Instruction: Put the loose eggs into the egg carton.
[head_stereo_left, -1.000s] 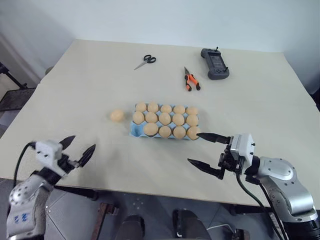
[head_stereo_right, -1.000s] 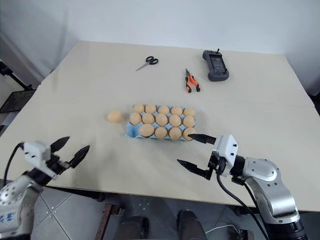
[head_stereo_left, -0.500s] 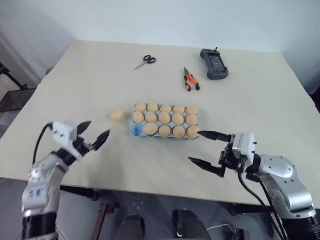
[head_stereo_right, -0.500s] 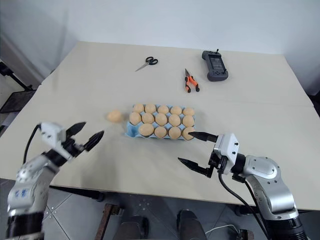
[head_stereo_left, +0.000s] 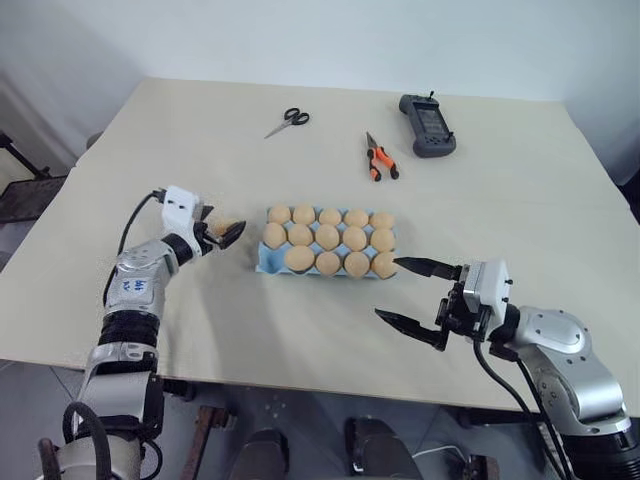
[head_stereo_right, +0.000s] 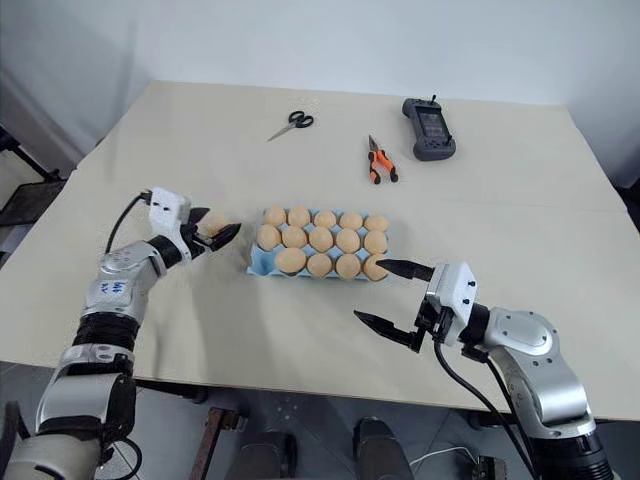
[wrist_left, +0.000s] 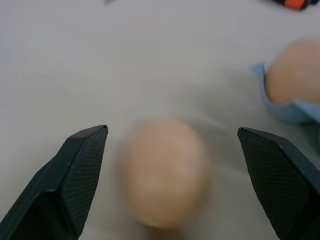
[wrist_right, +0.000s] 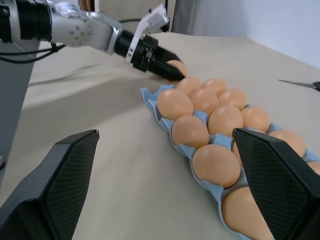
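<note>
- The egg carton sits near the middle of the table, long side running left to right, with eggs in its cups; I count fourteen in the head views, and the near-left corner cup looks empty, showing blue.
- One loose egg lies on the table just beside the left end of the carton, apart from it.
- The left gripper reaches out to that egg with its two black fingers spread wide, one on each side of it. In the left wrist view there is a clear gap between the egg and each finger, so the egg is framed, not pinched.
- The right gripper hovers over the table at the near-right corner of the carton, pointing toward the left. Its fingers are spread wide and hold nothing.
- One finger tip of the right gripper is close to the corner egg of the near row; I cannot tell whether it touches.
- Toward the far edge of the table lie a pair of scissors, orange-handled pliers and a dark grey handheld device, all well apart from the carton.
- From the right wrist view, the left gripper shows beyond the far end of the carton.
</note>
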